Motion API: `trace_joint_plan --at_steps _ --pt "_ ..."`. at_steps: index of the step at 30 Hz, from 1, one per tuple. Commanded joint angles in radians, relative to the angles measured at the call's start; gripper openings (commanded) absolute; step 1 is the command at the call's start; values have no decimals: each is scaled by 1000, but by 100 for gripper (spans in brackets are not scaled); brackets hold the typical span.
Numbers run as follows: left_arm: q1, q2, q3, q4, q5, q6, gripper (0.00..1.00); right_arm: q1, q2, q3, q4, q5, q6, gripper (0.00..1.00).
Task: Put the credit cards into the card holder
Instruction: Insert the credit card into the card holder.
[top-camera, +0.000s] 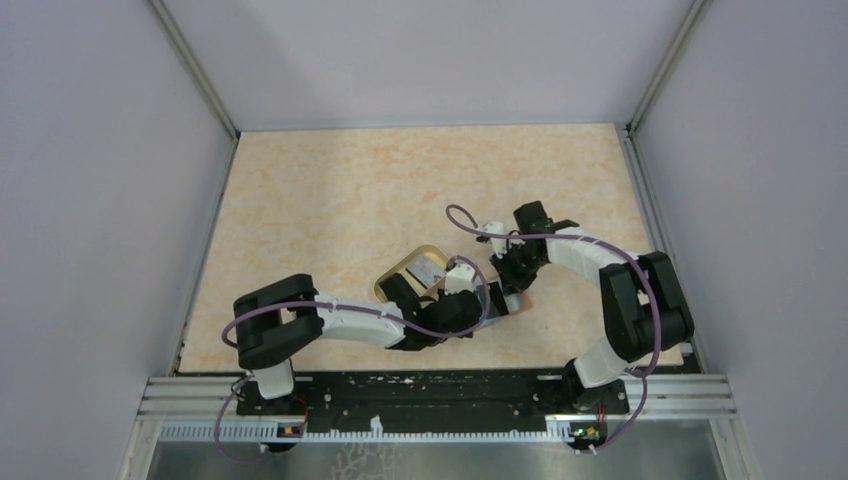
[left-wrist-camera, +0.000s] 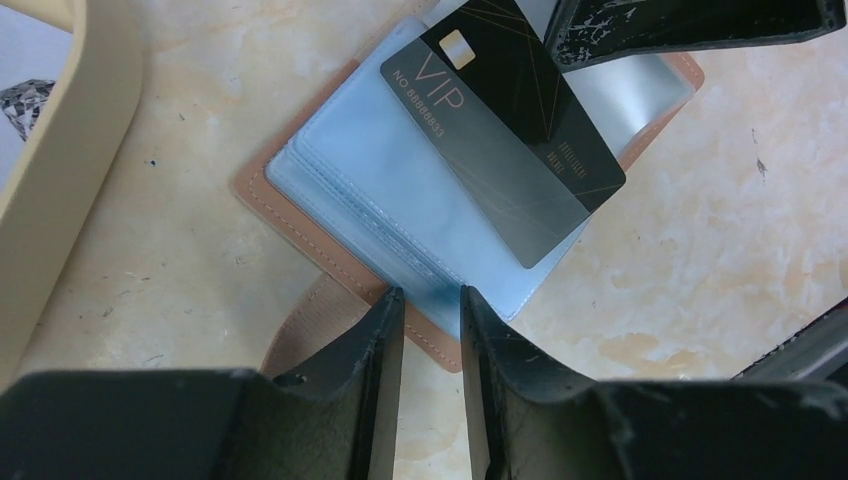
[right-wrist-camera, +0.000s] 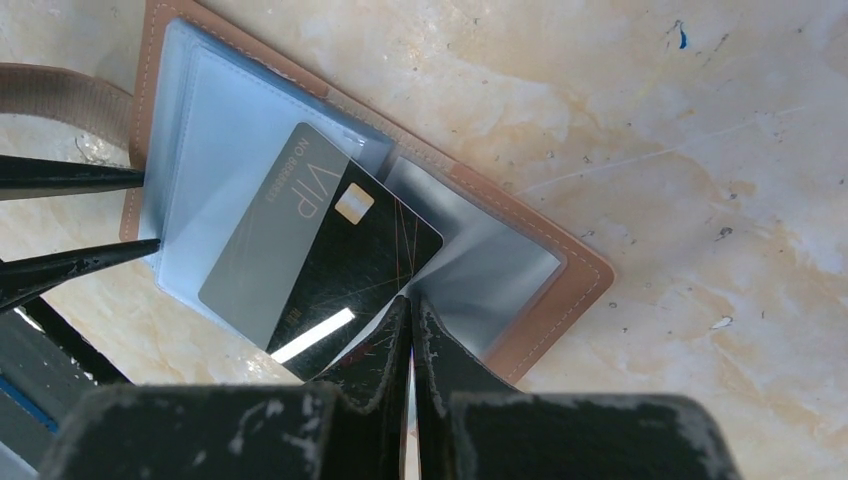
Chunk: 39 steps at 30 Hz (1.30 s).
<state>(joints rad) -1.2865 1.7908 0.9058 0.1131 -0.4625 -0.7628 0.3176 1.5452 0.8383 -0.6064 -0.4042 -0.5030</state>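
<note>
From above, my two wrists crowd over one spot near the front edge of the table (top-camera: 350, 200), a little right of its middle. They hide only part of the card holder (left-wrist-camera: 300, 225); blue sleeve, a black card and a brown corner show between them. My wrist views show it lying open and flat, pale blue sleeves (left-wrist-camera: 370, 170) up, its tab (left-wrist-camera: 310, 325) running under my left gripper (left-wrist-camera: 432, 300). Those fingers stand slightly parted, astride the holder's edge; whether they touch the sleeves I cannot tell. One black credit card (left-wrist-camera: 510, 120) marked VIP lies aslant across the holder, one end dulled under clear plastic, the other end bare. My right gripper (right-wrist-camera: 410, 305) is closed tight, its tips at the card's bare edge. Whether they pinch it or merely press it is hidden by the fingers themselves. The tan-rimmed dish (left-wrist-camera: 60, 180) sits just beside the holder, cut off by the picture's edge; something patterned in it is too clipped to name.
</note>
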Motion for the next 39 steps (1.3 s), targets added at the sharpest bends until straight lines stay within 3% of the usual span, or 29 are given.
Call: trace_joint_plan --at_steps 1,15,21,30,39 --pt "18 38 8 -9 54 -22 33 21 10 37 15 -9 21 0" --pt "27 11 -50 88 94 -6 33 110 16 76 -19 -27 63 0" --pt "33 -70 -140 201 123 -3 43 110 20 75 -33 -26 62 0" --pt "35 -238 -354 474 189 14 53 100 -16 82 -65 -46 52 0" --pt "43 -318 -508 774 307 25 57 101 -24 82 -82 -101 -22 0"
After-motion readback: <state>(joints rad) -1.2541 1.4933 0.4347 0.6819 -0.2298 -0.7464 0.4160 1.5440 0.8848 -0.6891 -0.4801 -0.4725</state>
